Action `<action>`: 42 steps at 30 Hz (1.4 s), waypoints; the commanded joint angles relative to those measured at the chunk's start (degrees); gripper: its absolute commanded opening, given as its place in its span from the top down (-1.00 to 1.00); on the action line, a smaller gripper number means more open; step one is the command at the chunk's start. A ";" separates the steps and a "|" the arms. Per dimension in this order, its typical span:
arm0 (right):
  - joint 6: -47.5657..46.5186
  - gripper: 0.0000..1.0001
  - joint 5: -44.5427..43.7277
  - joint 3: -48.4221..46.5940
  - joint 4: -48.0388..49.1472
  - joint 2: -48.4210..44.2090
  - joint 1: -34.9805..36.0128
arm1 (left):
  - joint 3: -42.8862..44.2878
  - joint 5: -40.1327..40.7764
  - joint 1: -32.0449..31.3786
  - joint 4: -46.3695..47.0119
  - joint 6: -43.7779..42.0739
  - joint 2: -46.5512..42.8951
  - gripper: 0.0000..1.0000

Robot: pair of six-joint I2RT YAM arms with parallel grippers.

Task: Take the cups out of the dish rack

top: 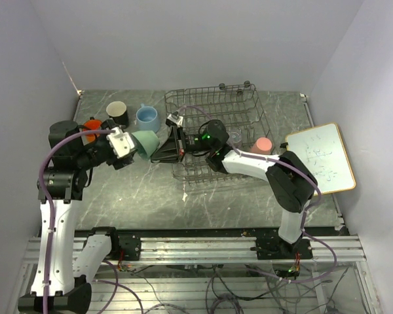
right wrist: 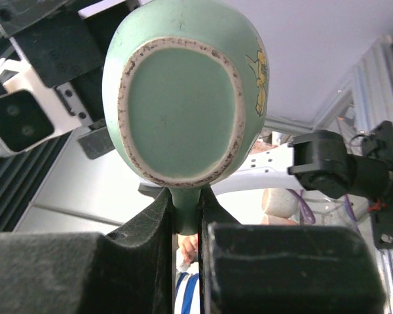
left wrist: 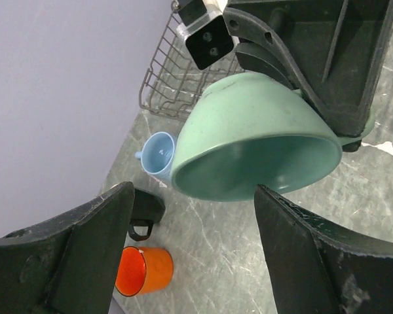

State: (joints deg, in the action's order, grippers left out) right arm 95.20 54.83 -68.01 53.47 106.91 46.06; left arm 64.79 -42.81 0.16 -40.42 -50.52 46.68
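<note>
The right gripper (right wrist: 183, 216) is clamped on a stub at the side of the pale green cup (top: 146, 142), holding it above the table (top: 150, 203) just left of the dish rack (top: 249, 104), mouth toward the wide-spread left gripper (left wrist: 193, 196), apparently for a handover.

We found no word or number that we could read. The board (top: 319, 159), at 3 o'clock in the top view, carried faint handwritten lines, too small for us to make out. The green cup (right wrist: 183, 98) bore a yellow mark (right wrist: 259, 70) at 2 o'clock on its wall in the right wrist view. We could not tell whether it was lettering or a drawing.
</note>
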 commanded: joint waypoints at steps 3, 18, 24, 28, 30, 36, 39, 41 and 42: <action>10.76 1.00 0.91 -0.23 19.67 2.12 1.47 | 5.90 -5.78 -0.43 -4.49 -1.46 4.36 -0.64; 25.61 1.00 0.11 -3.98 36.11 8.43 3.31 | 15.35 -13.61 -0.43 -19.39 -2.69 9.93 -0.02; 25.10 1.00 -0.18 -6.44 34.81 8.49 3.77 | 15.32 -12.64 -0.44 -27.57 -8.29 11.74 0.24; 23.70 0.53 0.25 -6.11 31.65 7.98 3.53 | 9.17 -6.43 -0.42 -12.72 1.89 7.74 0.82; 20.63 0.05 0.47 -4.56 28.21 6.93 2.85 | 6.31 -0.02 -0.39 -5.31 8.74 6.19 0.86; -4.91 -0.98 -1.15 0.46 -6.22 -2.32 -3.11 | 11.57 18.73 -0.34 -9.67 15.81 15.60 0.86; -29.63 -0.99 -10.45 -4.54 -41.15 -7.11 -5.73 | 12.58 26.75 -0.35 -10.45 18.39 19.84 0.86; -40.36 -1.00 -20.09 -8.46 -57.18 -9.28 -6.84 | 12.19 30.19 -0.28 -10.51 19.14 23.32 0.86; -43.86 -1.00 -25.61 -10.02 -64.38 -10.21 -7.39 | 11.87 31.47 -0.22 -10.39 19.65 24.81 0.86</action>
State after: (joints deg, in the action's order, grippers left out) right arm 79.46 46.87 -71.85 28.97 101.58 40.40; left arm 75.79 -22.37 0.05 -51.35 -35.94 67.70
